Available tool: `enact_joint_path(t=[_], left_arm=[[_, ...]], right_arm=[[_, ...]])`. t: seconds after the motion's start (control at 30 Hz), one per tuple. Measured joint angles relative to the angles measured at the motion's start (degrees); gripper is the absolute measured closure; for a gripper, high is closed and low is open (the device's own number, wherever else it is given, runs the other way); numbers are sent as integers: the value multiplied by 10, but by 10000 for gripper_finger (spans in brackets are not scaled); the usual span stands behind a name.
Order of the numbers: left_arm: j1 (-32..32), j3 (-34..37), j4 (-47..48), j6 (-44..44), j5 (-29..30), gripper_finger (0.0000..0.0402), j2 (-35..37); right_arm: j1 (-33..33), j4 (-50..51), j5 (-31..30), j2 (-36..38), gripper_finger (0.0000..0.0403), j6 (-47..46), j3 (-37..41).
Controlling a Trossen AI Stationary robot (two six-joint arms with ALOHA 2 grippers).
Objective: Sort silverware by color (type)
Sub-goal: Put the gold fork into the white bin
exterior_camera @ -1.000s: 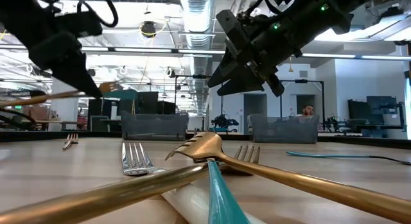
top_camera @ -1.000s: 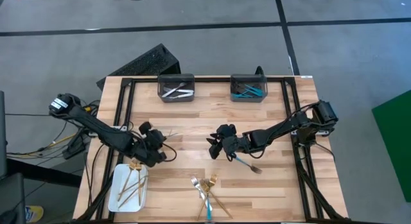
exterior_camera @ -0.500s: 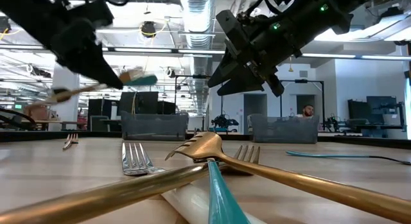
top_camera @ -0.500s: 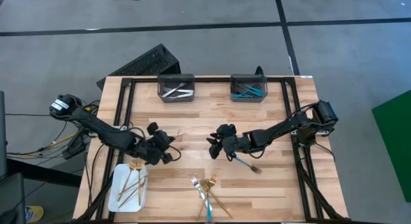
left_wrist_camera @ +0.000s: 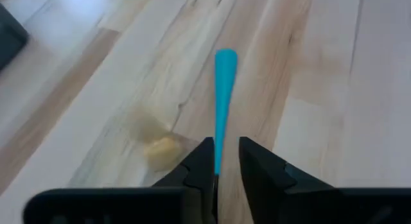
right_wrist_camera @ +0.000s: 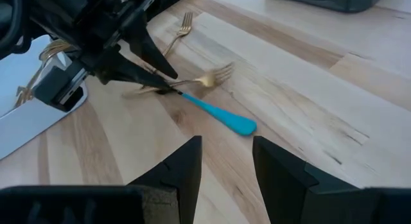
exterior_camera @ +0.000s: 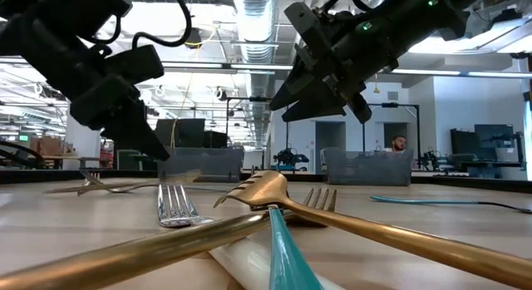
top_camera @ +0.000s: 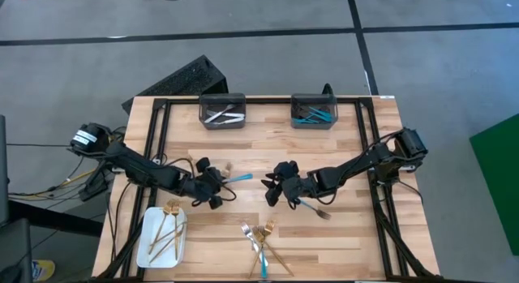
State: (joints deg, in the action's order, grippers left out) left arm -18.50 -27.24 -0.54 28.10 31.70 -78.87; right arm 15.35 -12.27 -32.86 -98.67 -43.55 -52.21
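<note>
My left gripper point(top_camera: 220, 182) is at mid-table, letting go of a turquoise-handled utensil point(top_camera: 240, 177) whose handle points toward the right arm. My right gripper point(top_camera: 272, 192) hangs open just right of it, holding nothing. A turquoise-handled fork point(top_camera: 310, 206) lies flat on the table beside the right arm. A gold fork point(right_wrist_camera: 215, 75) lies flat under the released utensil, and another fork point(right_wrist_camera: 184, 22) lies beyond it. A crossed pile of gold, silver and turquoise pieces point(top_camera: 259, 238) lies at the near edge. Gold forks point(top_camera: 168, 230) lie on the white tray point(top_camera: 149, 252). My left gripper's two fingers stand slightly apart around the turquoise-handled utensil at the inner end of the handle point(left_wrist_camera: 219, 156); the head end is hidden behind the fingers. The fingers lie along the utensil. The handle point(right_wrist_camera: 218, 115) sticks out ahead, lying on the table.
Two dark bins stand at the far edge: one with silver pieces point(top_camera: 223, 111), one with turquoise pieces point(top_camera: 313, 113). Black rails point(top_camera: 158, 141) run along the table's left and right sides. Bare wood point(top_camera: 349, 234) lies between the bins and the grippers and at the near right.
My left gripper has moved toward the table's right, closer to the right gripper, and come down low over the table, and is starting to open. The turquoise-handled utensil has come with it, its handle now pointing at the right arm.
</note>
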Motion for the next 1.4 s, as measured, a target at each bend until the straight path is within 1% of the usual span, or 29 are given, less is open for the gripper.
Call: enact_joint_path(t=[0.1,0.2,0.27,0.33,0.4,0.47,0.57,0.63,0.73,0.93,1.03,1.4], left_arm=[[1,0,1,0,-18,324,1],[0,0,3,16,-30,320,1],[3,0,15,34,-12,319,1],[10,0,37,61,21,319,1],[23,0,65,99,50,319,1],[41,0,90,146,60,319,1],[67,0,122,234,32,319,1],[76,0,132,270,5,319,0],[78,0,131,271,-15,319,0],[78,0,139,272,-20,319,0],[78,0,148,285,-20,319,0],[78,0,136,303,-25,319,0]], right_arm=[[0,0,0,0,240,0,0],[-3,-1,0,0,239,0,0],[-5,-2,0,0,240,0,0],[-5,-2,0,0,239,-1,0],[-5,-2,0,0,240,-1,0],[-5,-2,0,0,239,-1,0],[-3,-2,0,0,240,-1,0],[-3,-2,1,0,240,-1,0],[-3,-2,2,0,240,-1,0],[-4,-2,2,0,239,0,0],[-4,1,2,0,239,0,0],[-8,12,2,0,239,0,0]])
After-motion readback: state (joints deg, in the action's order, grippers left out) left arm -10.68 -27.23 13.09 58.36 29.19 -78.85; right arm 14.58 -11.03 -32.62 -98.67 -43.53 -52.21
